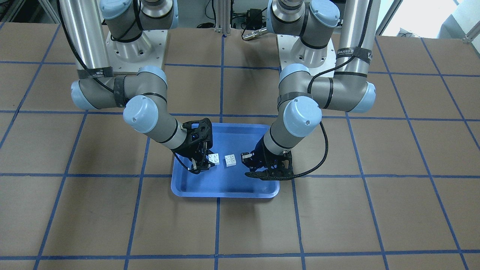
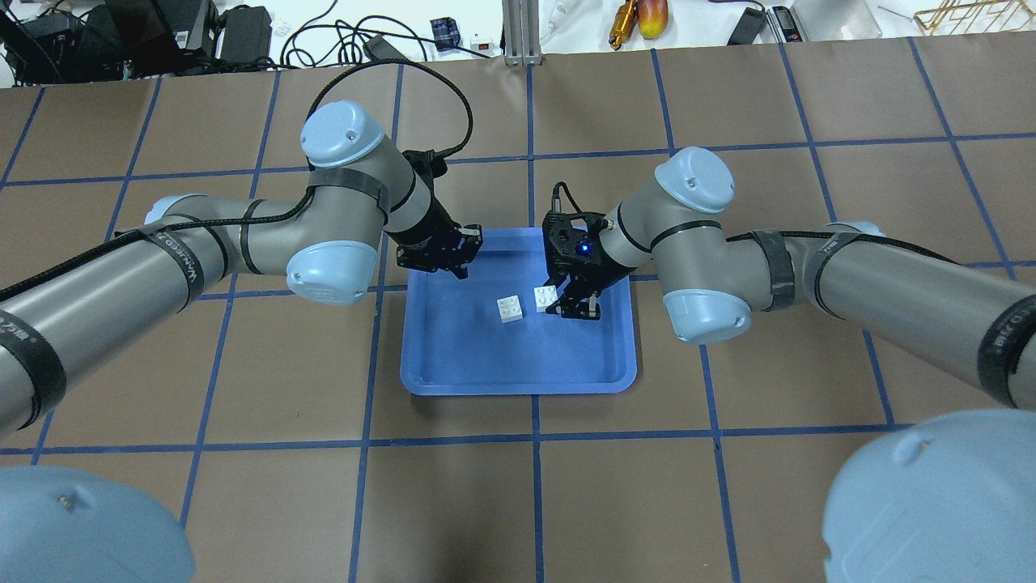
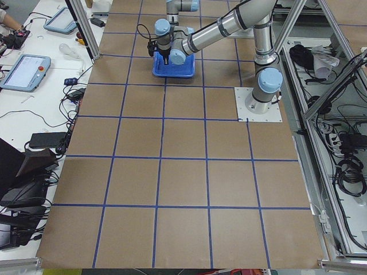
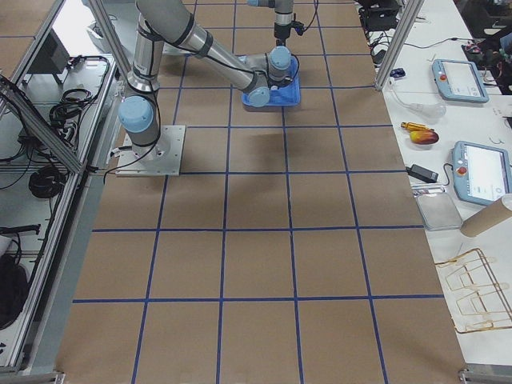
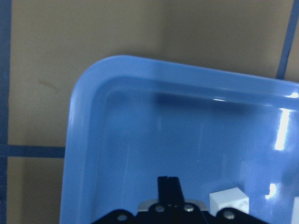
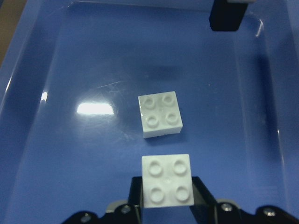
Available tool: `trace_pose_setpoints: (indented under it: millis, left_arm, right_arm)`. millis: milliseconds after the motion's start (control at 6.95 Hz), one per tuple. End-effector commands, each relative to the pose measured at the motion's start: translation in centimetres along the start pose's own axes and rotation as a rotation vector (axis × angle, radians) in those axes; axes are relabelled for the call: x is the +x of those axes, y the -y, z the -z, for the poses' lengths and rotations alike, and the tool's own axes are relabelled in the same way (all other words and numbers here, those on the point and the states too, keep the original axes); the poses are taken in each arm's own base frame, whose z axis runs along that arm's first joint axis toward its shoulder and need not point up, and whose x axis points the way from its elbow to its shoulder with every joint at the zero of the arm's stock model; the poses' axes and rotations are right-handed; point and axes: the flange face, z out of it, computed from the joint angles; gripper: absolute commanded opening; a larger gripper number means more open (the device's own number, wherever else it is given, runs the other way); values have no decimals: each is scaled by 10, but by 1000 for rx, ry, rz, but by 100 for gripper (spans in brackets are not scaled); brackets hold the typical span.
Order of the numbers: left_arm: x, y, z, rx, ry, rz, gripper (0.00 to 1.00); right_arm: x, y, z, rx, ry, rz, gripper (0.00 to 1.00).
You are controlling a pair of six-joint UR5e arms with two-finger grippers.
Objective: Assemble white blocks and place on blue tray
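The blue tray (image 2: 518, 368) lies at mid-table. Both white blocks are over it. One white block (image 2: 510, 308) rests studs up on the tray floor; it also shows in the right wrist view (image 6: 160, 114). My right gripper (image 2: 566, 308) is shut on the other white block (image 6: 167, 179), studs up, low over the tray just beside the first. My left gripper (image 2: 457, 263) hovers over the tray's far left corner with its fingers together and nothing between them; its tip shows in the left wrist view (image 5: 168, 184).
The tray sits on a brown table with a blue tape grid (image 2: 534, 453). Cables and tools (image 2: 639, 16) lie beyond the far edge. Both arm bases (image 1: 129, 48) stand at the robot's side of the table.
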Motion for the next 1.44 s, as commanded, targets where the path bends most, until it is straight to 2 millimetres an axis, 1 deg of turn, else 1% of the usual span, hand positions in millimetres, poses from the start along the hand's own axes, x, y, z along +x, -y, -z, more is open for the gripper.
trace_pose_setpoints:
  millis: [0,288,432,576,720,864,1008,1152,1295]
  left_arm:
    - [3,-2,-3,-3,-2,-12,0]
    - [2,-2,-6,-8,1,-15,0]
    - [1,-2,-10,-17,2,-46,0]
    - [4,-3,-11,-18,3,-40,0]
    - [6,-18,-21,-45,9,-44,0]
    - [8,-29,-29,-17,3,-59,0]
    - [10,-27,-30,5,-2,-50,0]
    - [13,-27,-22,21,-10,-56,0]
    - [14,-30,-29,7,-6,-48,0]
  right_arm:
    - [-1,5,-4,0,2,20,0]
    - [0,5,-4,0,-1,22,0]
    - [4,6,-3,1,-5,22,0]
    - [5,2,-9,0,6,7,0]
    - [6,0,-14,-1,14,4,0]
    - [8,1,-13,-1,10,-1,0]
    - [8,2,-12,0,8,-3,0]
    - [9,2,-12,0,5,3,0]
    - [8,3,-13,0,8,5,0]
